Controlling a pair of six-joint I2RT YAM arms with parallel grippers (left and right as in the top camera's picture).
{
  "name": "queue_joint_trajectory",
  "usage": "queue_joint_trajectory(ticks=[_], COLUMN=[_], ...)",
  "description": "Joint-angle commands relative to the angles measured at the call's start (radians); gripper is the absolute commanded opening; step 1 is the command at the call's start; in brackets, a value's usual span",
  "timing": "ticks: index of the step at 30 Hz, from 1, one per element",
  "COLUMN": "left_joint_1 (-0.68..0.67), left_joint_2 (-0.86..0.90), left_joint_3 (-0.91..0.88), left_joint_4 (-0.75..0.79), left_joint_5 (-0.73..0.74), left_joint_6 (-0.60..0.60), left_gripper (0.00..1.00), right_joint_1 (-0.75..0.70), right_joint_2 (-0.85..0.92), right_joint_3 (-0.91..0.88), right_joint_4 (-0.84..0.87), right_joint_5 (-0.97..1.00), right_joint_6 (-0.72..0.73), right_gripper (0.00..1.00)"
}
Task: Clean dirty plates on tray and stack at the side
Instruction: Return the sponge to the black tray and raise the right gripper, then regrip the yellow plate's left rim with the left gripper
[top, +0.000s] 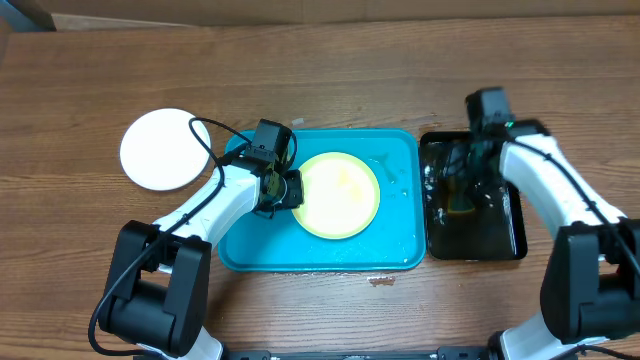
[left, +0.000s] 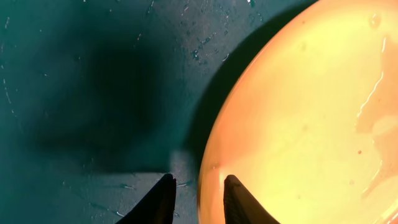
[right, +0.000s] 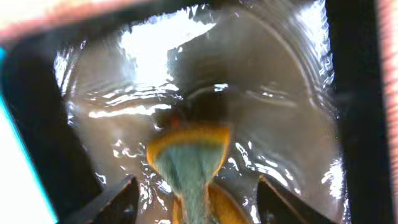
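A pale yellow-green plate (top: 338, 194) lies flat in the turquoise tray (top: 400, 235). My left gripper (top: 290, 189) is low at the plate's left edge. In the left wrist view its narrowly parted jaws straddle the rim: one fingertip (left: 165, 190) is over the tray floor (left: 93, 93), the other over the plate (left: 311, 124), which carries a wet film. A white plate (top: 158, 150) rests on the table left of the tray. My right gripper (top: 463, 185) hangs open over the black tray (top: 517, 235). A yellow-and-green sponge (right: 189, 155) floats loose between its fingers.
The narrow black tray's dark wall (right: 354, 93) holds rippling water just right of the turquoise tray. Water droplets dot the turquoise tray's right part (top: 395, 175). Wooden table surrounds both trays, with the white plate at the far left.
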Motion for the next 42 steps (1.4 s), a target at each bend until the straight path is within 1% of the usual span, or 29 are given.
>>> queue_joint_trajectory(ticks=[1,4,7,10,11,12,13,14,15,16,18,21,23,24,25,29,33,38,40,42], left_joint_1=[-0.006,-0.006,-0.006,-0.006,-0.006,-0.006,-0.006,-0.006,-0.006,-0.006,-0.006,-0.004,0.0,0.002,0.001,-0.006,-0.032,-0.049,-0.046,-0.04], left_joint_2=[-0.016,-0.016,-0.015,-0.009,-0.005,0.001,0.001,0.001,-0.001,-0.001,-0.002,-0.002,-0.002,-0.002,-0.002,0.002,0.016,0.053,0.053,0.053], left_joint_3=[0.02,0.02,0.016,-0.008,-0.012,-0.011,-0.011,-0.011,-0.009,-0.005,0.007,0.048,0.075,0.08,0.08,0.069,0.027,0.024,0.024,0.033], left_joint_4=[-0.01,-0.016,-0.034,-0.015,-0.007,-0.002,0.0,0.0,0.0,0.0,-0.003,-0.03,-0.045,-0.046,-0.047,-0.069,-0.043,-0.024,-0.027,-0.028], left_joint_5=[-0.002,0.006,0.003,0.001,0.001,0.004,0.006,0.006,0.015,0.032,0.058,0.054,0.049,0.051,0.051,0.05,0.047,0.048,0.048,0.052], left_joint_6=[0.012,0.011,0.008,-0.005,-0.014,-0.016,-0.016,-0.016,-0.015,-0.015,-0.014,-0.005,0.005,0.004,0.004,0.004,0.0,-0.01,-0.011,-0.011], left_gripper=[0.26,0.27,0.26,0.25,0.23,0.18,0.1,0.04,0.04,0.04,0.04,0.04,0.13,0.21,0.24,0.22,0.2,0.19,0.14,0.12], right_joint_1=[-0.077,-0.177,-0.282,-0.386,-0.412,-0.44,-0.463,-0.48,-0.496,-0.508,-0.522,-0.53,-0.529,-0.529,-0.529,-0.529,-0.529,-0.529,-0.529,-0.529], right_joint_2=[-0.008,-0.008,-0.005,0.006,0.01,0.013,0.015,0.015,0.015,0.015,0.015,0.015,0.015,0.015,0.015,0.015,0.015,0.015,0.015,0.015], right_joint_3=[0.12,0.159,0.16,0.16,0.16,0.16,0.16,0.16,0.16,0.16,0.16,0.16,0.16,0.16,0.16,0.16,0.16,0.16,0.16,0.16], right_joint_4=[-0.01,-0.013,-0.009,-0.005,-0.003,-0.002,-0.002,-0.006,-0.017,-0.029,-0.031,-0.031,-0.031,-0.031,-0.031,-0.031,-0.031,-0.031,-0.031,-0.031], right_joint_5=[-0.024,-0.089,-0.136,-0.197,-0.212,-0.226,-0.237,-0.243,-0.245,-0.245,-0.244,-0.244,-0.244,-0.244,-0.244,-0.244,-0.244,-0.244,-0.244,-0.244], right_joint_6=[0.003,0.003,0.009,0.014,0.014,0.014,0.014,0.015,0.027,0.031,0.028,0.029,0.029,0.029,0.029,0.029,0.029,0.029,0.029,0.029], right_gripper=[0.66,0.69,0.69,0.7,0.73,0.76,0.79,0.84,0.9,1.0,1.0,1.0,1.0,1.0,1.0,1.0,1.0,1.0,1.0,1.0])
